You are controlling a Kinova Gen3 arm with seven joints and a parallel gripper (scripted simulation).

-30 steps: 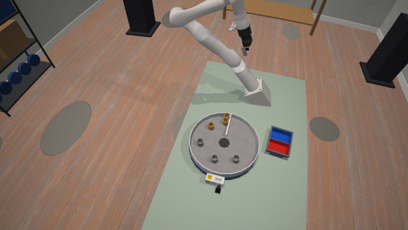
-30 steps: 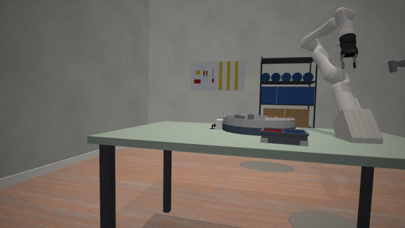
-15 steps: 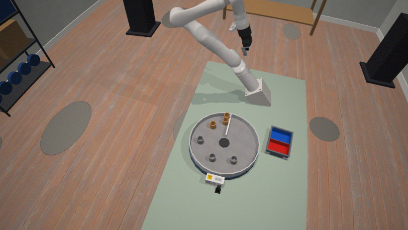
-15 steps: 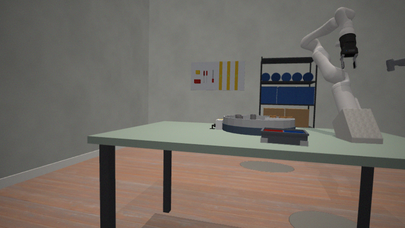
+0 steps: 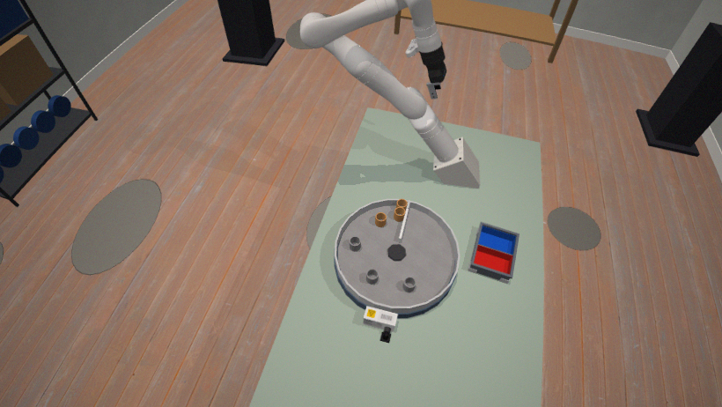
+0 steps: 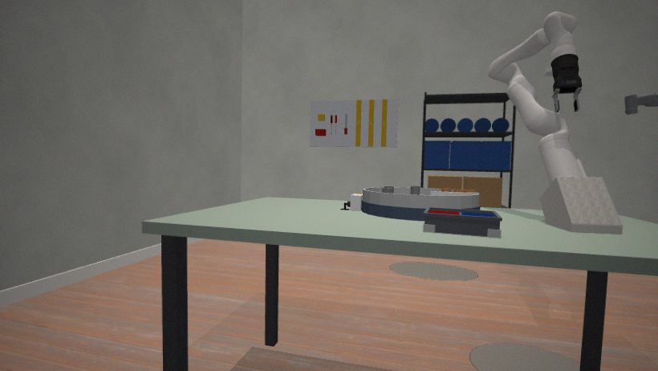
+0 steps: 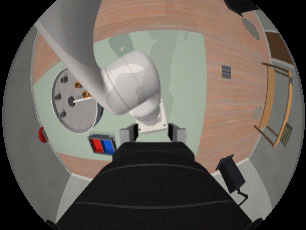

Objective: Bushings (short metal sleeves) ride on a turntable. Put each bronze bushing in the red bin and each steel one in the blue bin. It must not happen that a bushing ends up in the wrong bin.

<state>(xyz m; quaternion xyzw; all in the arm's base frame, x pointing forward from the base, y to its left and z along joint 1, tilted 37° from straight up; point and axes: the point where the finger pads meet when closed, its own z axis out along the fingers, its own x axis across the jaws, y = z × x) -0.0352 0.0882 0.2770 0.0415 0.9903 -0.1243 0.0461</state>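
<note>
A round grey turntable [image 5: 434,252] [image 6: 414,198] [image 7: 63,110] sits on the green table. Three bronze bushings stand near its far rim: one [image 5: 380,219] apart to the left, two [image 5: 401,213] [image 5: 401,203] close together beside a white radial bar [image 5: 404,220]. Three steel bushings [image 5: 355,243] [image 5: 372,276] [image 5: 408,284] stand on the left and near side. A bin with a blue half [image 5: 497,238] and a red half [image 5: 494,261] stands right of the turntable; it also shows in the wrist view [image 7: 101,143]. My gripper [image 5: 433,91] [image 6: 566,103] [image 7: 153,129] is open and empty, high above the arm's base, far from the turntable.
The arm's base block [image 5: 459,166] [image 6: 581,203] stands at the table's far end. A small white label box [image 5: 380,316] and a black knob [image 5: 386,335] sit at the turntable's near edge. Black speakers [image 5: 687,96], a shelf rack [image 6: 467,147] and a wooden bench stand around the table.
</note>
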